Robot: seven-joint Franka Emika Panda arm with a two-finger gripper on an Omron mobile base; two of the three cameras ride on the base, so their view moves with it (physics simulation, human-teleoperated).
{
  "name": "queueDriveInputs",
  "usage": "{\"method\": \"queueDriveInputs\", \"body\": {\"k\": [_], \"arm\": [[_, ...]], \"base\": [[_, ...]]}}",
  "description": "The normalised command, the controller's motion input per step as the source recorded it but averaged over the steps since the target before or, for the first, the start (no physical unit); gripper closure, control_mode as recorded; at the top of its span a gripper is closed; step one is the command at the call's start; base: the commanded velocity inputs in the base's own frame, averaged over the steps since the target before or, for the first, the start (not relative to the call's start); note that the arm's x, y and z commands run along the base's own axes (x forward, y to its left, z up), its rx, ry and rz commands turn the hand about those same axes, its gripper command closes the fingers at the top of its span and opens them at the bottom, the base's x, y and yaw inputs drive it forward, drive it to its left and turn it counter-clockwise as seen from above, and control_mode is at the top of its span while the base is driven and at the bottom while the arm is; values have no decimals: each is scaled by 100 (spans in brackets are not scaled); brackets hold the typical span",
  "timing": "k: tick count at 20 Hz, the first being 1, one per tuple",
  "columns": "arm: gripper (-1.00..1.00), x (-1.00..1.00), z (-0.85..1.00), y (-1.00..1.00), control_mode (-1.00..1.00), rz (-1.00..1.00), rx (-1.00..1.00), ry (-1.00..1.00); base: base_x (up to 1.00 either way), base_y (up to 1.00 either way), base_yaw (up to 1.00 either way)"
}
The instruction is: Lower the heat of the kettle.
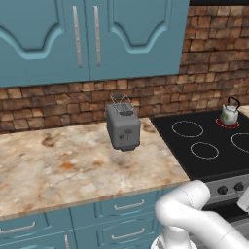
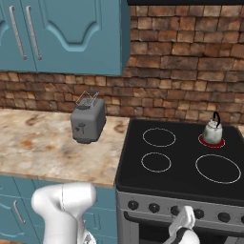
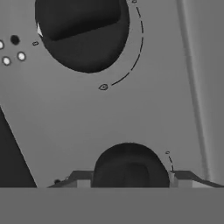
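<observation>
Kettle: a small rounded silvery-green kettle [image 1: 228, 115] with a black arched handle sits on the back burner [image 2: 211, 141] of the black stove top [image 2: 181, 164], which glows red beneath it. It is well above and beyond the jaws, far from them.
Gripper: the gripper [image 2: 182, 222] is at the stove's grey front panel [image 3: 144, 109], below the cooktop edge, pressed up to the row of dark knobs.
Jaws: drawn in around a round dark knob [image 3: 130, 166]; the two finger tips sit on either side of it, touching its flanks.
Neighbouring knob: a second, larger-looking dark knob [image 3: 83, 33] lies farther along the panel ahead of the jaws, with a thin dial arc and small markings printed around it.
Other burners: three white ring outlines on the cooktop, unlit, between the jaws and the kettle.
Toaster: a grey boxy toaster [image 1: 123, 127] stands on the speckled stone counter [image 1: 63, 165], well off to the left of the jaws.
Backdrop: brick wall [image 2: 190, 71] and blue upper cabinets [image 1: 87, 39].
</observation>
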Motion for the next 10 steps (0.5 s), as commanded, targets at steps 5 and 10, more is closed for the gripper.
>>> {"method": "queueDriveInputs", "body": {"k": [5, 10], "arm": [[100, -8, 24, 0, -100, -10, 49, 1], [100, -5, 31, 0, -100, -12, 44, 0]], "base": [[0, 0, 0], [0, 0, 0]]}}
